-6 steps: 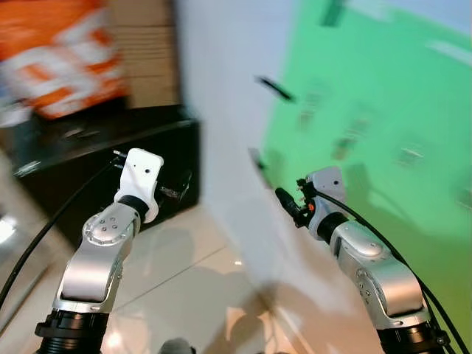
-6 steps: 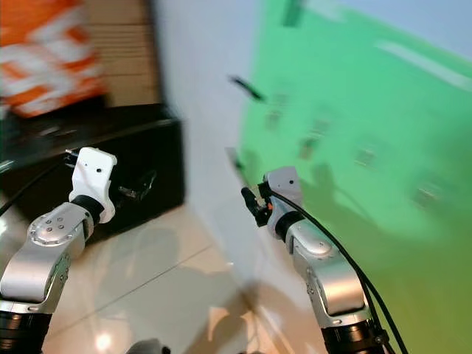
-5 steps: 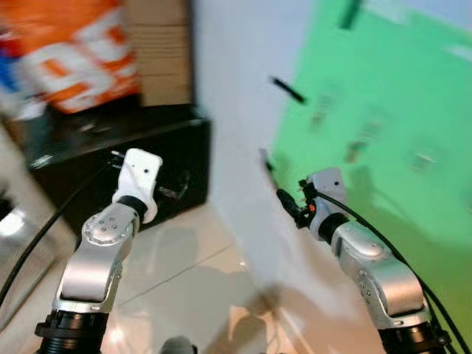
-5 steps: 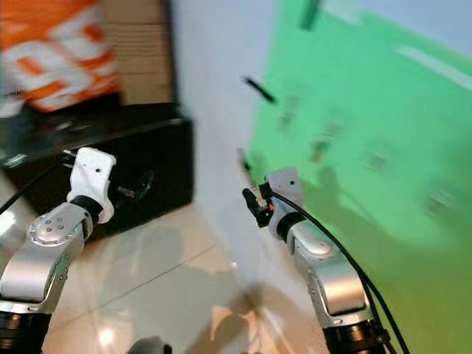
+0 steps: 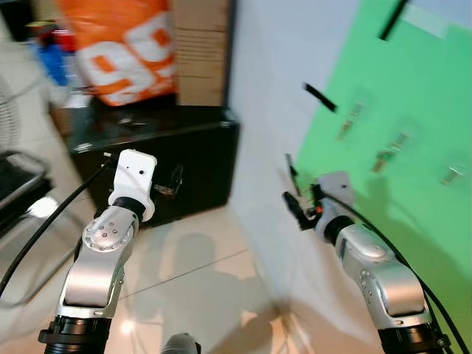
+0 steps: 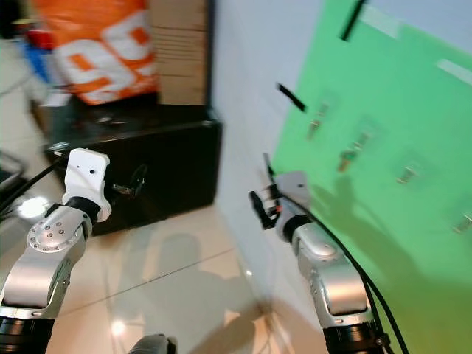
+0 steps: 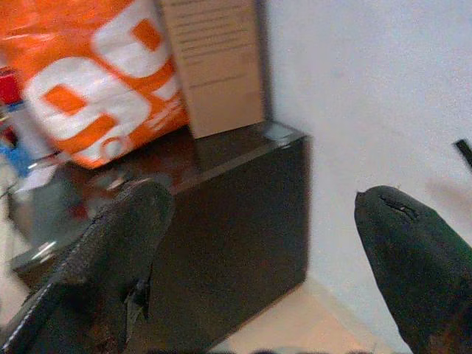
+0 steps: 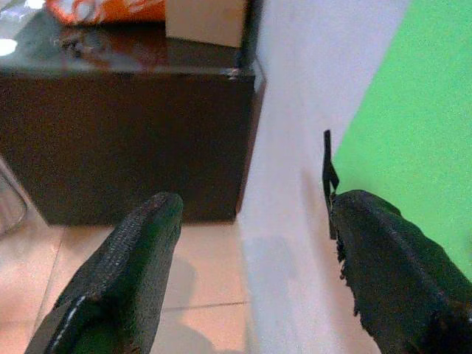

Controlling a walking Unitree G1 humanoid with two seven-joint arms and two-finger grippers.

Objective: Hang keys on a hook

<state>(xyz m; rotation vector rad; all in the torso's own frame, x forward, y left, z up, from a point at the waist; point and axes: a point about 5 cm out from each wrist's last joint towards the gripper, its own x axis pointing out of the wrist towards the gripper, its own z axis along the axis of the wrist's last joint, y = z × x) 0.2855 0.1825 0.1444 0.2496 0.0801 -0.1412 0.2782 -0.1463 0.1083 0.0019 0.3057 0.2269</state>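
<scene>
Nearest, both silver arms are raised over a glossy tiled floor [image 5: 199, 280]. The left gripper [image 7: 258, 243] is held up toward a black cabinet [image 5: 184, 162], its fingers [image 7: 110, 258] spread wide with nothing between them. The right gripper [image 8: 251, 258] points at the foot of a white wall [image 5: 265, 110], and its fingers [image 8: 133, 265] are likewise released and apart, holding nothing.

Beyond the arms, the cabinet stands against the wall. On its dark surface [image 6: 125, 122] some small things lie, too blurred to tell whether they are the keys. Behind them on the surface stand an orange bag [image 5: 129, 48] with white print and a brown box [image 5: 203, 51], side by side.

To the right, a green sheet [image 6: 383, 147] covers the wall. Several small hooks [image 6: 352, 151] are fixed across it, and black tape strips [image 6: 290, 96] hold its edge.
</scene>
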